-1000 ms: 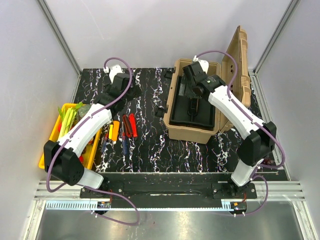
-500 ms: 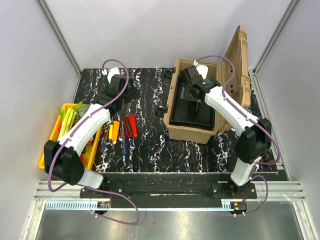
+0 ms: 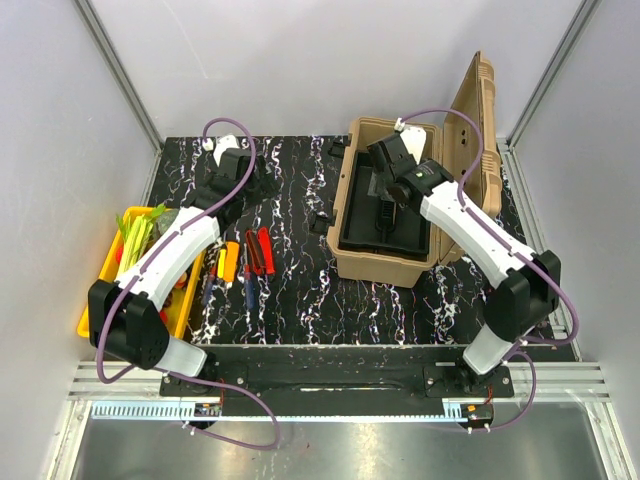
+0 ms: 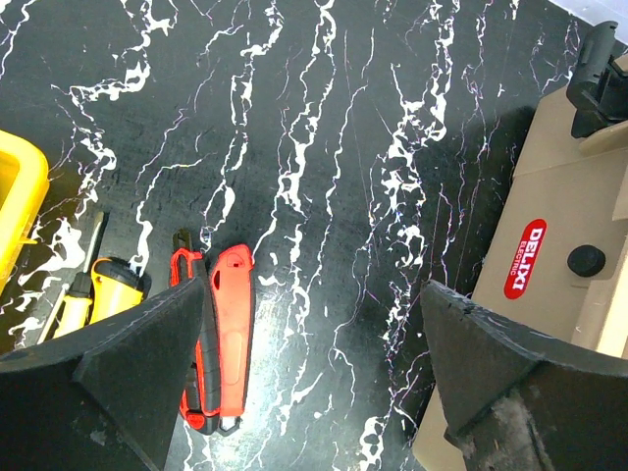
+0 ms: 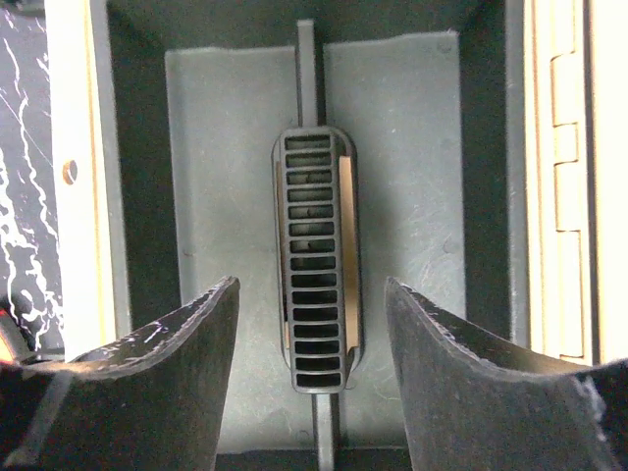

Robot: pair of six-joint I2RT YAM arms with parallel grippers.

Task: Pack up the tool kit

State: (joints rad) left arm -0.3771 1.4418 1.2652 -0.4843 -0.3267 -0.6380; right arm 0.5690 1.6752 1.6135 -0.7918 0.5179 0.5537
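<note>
This is a robotics lab test cell, not a home or a workshop. Plain pale wall panels (image 3: 320,60) close in three sides, framed by bare aluminium profiles (image 3: 119,75) at the corners. A left arm (image 3: 170,255) and a right arm (image 3: 470,222), both white and black, are bolted to a metal rail (image 3: 330,378) at the near edge of a black marbled bench (image 3: 300,290). Purple cables (image 3: 230,121) loop off them. A tan toolbox (image 3: 380,268) and a yellow tray (image 3: 103,265) of vegetables share the bench.

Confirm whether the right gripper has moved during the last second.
Yes. Against the open toolbox lid, the right gripper swung left, then back right toward it.
</note>
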